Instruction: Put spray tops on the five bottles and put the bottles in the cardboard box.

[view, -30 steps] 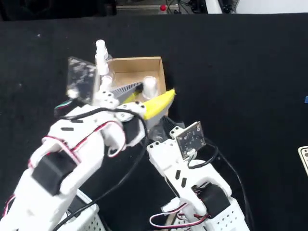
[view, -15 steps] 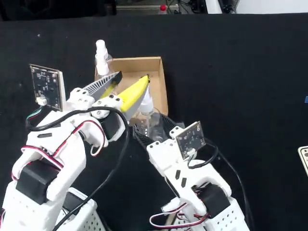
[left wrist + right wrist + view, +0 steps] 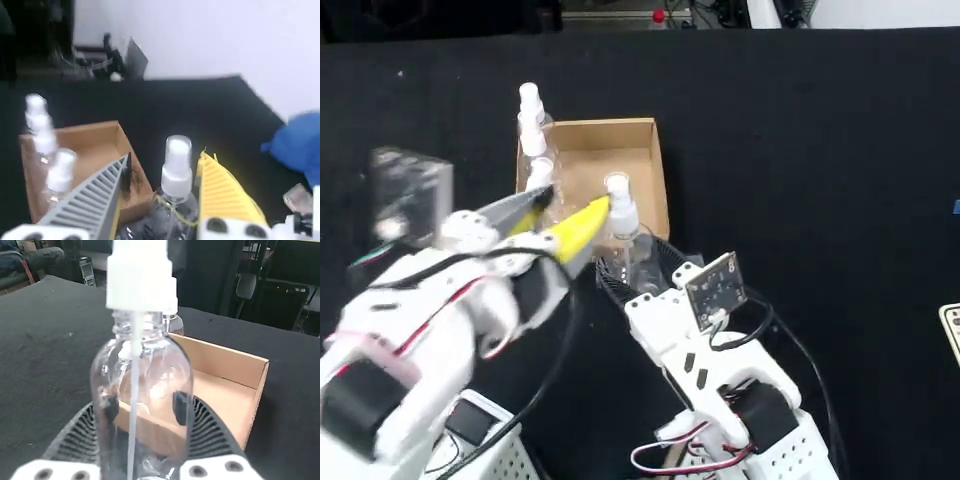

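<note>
right gripper (image 3: 144, 409) clamps bottle (image 3: 141, 367) | left gripper (image 3: 166, 156) spread wide near its spray top (image 3: 177, 147)

white left arm (image 3: 430, 320): enters from 7 o'clock, aimed toward 1 o'clock | left jaws: one grey, one yellow, spread wide apart | white right arm (image 3: 710, 360): enters from 6 o'clock, aimed toward 11 o'clock | right jaws: black, ribbed, clamped on clear spray-topped bottle (image 3: 142, 370), held upright
</note>
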Tool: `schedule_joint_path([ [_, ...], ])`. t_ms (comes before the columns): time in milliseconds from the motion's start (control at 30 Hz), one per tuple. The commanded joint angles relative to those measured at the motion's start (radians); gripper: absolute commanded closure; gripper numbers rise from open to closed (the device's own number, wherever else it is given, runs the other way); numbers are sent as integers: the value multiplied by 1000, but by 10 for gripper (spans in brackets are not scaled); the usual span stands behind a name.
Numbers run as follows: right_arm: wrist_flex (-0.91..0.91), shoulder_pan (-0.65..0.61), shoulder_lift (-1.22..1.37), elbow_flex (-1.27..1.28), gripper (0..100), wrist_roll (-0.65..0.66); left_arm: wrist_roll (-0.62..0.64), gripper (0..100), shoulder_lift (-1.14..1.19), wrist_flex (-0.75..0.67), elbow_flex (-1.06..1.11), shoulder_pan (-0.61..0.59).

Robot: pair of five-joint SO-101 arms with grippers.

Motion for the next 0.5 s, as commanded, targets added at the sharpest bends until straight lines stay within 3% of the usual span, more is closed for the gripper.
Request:
schedule_joint_path([
  [0, -35, 89, -105, -35, 988, 38, -17, 804, -17, 138, -147, -191],
  [133, -35, 210, -64, -128, 988, 35, -17, 804, -17, 101, -5, -561],
  [267, -144, 267, 38, -226, 988, 41, -17, 808, -28, -52, 246, -832],
  [367, -278, 282, 208, -291, 988, 38, -17, 808, -28, -192, 466, -963],
  [467, -420, 304, 423, -332, 988, 43, -9, 809, -28, -404, 708, -984],
])
